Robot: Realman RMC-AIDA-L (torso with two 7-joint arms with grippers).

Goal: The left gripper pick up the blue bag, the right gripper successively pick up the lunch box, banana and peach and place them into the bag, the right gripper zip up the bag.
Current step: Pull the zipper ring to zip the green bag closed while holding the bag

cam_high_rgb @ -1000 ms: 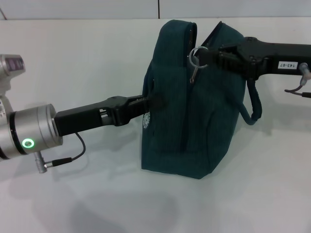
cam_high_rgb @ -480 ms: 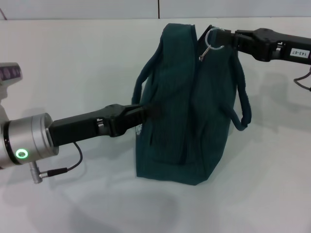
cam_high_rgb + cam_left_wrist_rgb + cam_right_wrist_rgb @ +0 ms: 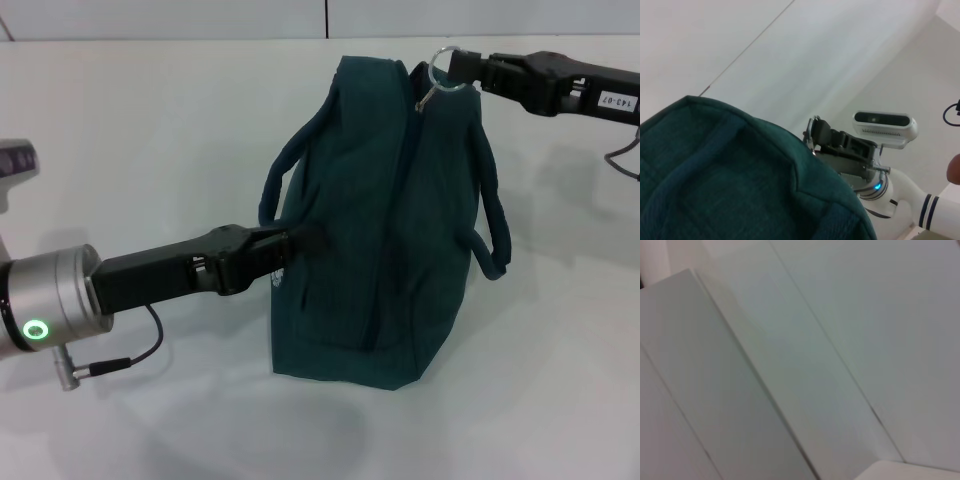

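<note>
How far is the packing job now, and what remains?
Near the end. No food lies on the table. The left hand pinches the side of the blue bag. The right hand holds the zipper ring at the bag's end. Releasing remains.

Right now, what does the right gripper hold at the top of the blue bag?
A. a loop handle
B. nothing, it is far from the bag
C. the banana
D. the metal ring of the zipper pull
D: in the head view the right gripper is closed on the metal ring of the zipper pull at the top edge of the blue bag.
</note>
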